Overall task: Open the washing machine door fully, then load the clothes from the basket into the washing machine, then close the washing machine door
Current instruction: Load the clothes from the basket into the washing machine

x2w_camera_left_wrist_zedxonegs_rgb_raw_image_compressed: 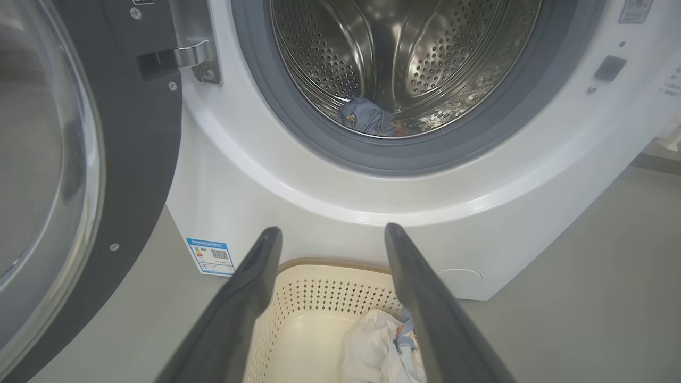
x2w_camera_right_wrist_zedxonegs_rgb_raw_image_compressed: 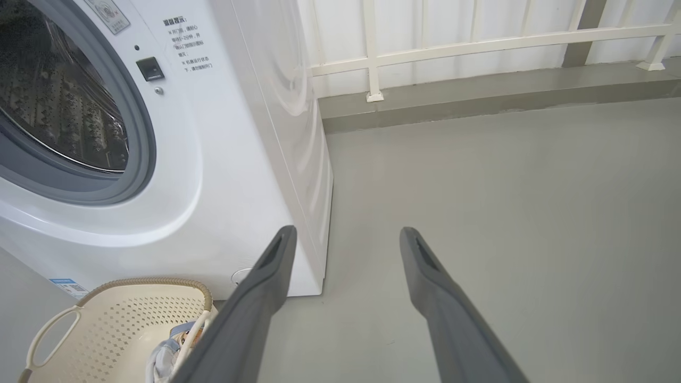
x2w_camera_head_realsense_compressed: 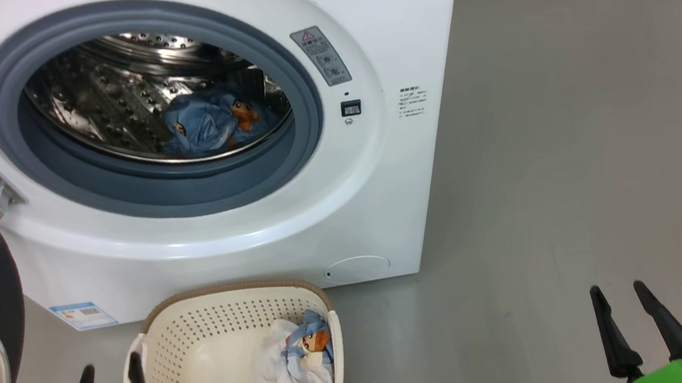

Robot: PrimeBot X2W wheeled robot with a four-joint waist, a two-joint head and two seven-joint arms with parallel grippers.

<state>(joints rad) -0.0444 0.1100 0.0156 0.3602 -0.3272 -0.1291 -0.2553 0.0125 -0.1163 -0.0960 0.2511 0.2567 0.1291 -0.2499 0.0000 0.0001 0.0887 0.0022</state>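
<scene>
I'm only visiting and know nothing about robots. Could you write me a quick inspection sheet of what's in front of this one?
Surface: bare, smooth grey floor.
Job's things: washing machine with its door swung open on the robot's left; blue clothes in the drum; white and blue clothes lying in the basket, which stands on the floor before the machine.
Clutter: nothing seen.
Grippers: left tool open and empty by the basket's left rim; right tool open and empty over bare floor.
Cables: nothing seen.
Surroundings: white railing on a grey kerb beyond the machine.
</scene>
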